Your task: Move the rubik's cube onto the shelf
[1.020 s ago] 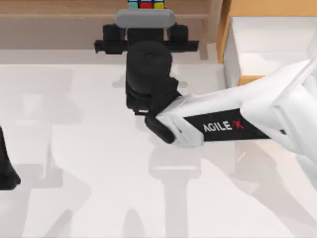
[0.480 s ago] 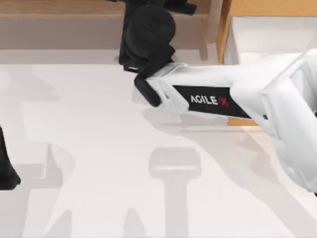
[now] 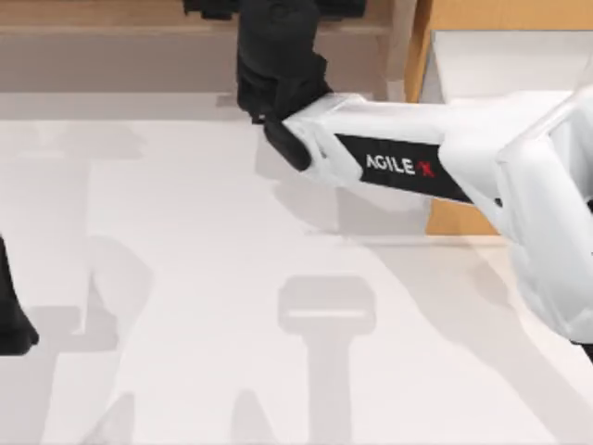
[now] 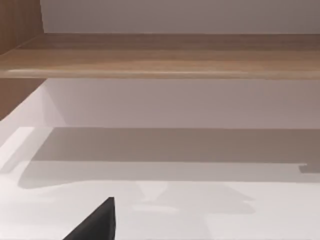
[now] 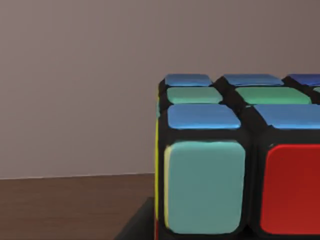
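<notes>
Right arm reached to far edge, over shelf (image 3: 111, 19). Rubik's cube (image 5: 235, 165) seen close in right wrist view, above brown board. Contact with the board can't be told; grip state can't be told. Release and retreat judged pending. Left gripper (image 3: 14, 320) parked near left.

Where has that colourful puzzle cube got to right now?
The rubik's cube sits close up in the right wrist view, above the brown wooden shelf; from above, the right arm reaches over the shelf's board at the table's far edge.
</notes>
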Available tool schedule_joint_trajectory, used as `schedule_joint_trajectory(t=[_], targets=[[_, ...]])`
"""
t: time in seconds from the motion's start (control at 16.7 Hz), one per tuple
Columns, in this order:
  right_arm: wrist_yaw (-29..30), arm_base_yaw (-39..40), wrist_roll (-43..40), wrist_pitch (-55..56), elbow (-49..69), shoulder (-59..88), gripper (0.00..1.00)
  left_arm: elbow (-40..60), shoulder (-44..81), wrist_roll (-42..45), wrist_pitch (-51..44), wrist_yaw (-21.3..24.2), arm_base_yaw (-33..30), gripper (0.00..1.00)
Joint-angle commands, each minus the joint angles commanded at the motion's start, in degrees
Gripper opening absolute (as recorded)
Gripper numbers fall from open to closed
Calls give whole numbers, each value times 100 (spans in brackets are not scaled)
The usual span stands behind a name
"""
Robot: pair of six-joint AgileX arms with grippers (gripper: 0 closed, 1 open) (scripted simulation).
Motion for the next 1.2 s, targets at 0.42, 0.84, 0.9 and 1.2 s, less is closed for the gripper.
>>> schedule_joint_trajectory(t=[0.42, 0.84, 0.9, 1.2], targets=[[-130, -20, -10, -264, 112, 137, 0, 0, 0, 0, 0, 0, 0, 100], [-130, -20, -10, -264, 112, 137, 53, 0, 0, 0, 0, 0, 0, 100], [-130, -20, -10, -264, 112, 137, 60, 0, 0, 0, 0, 0, 0, 100], [-130, -20, -10, -264, 112, 137, 98, 0, 0, 0, 0, 0, 0, 100]])
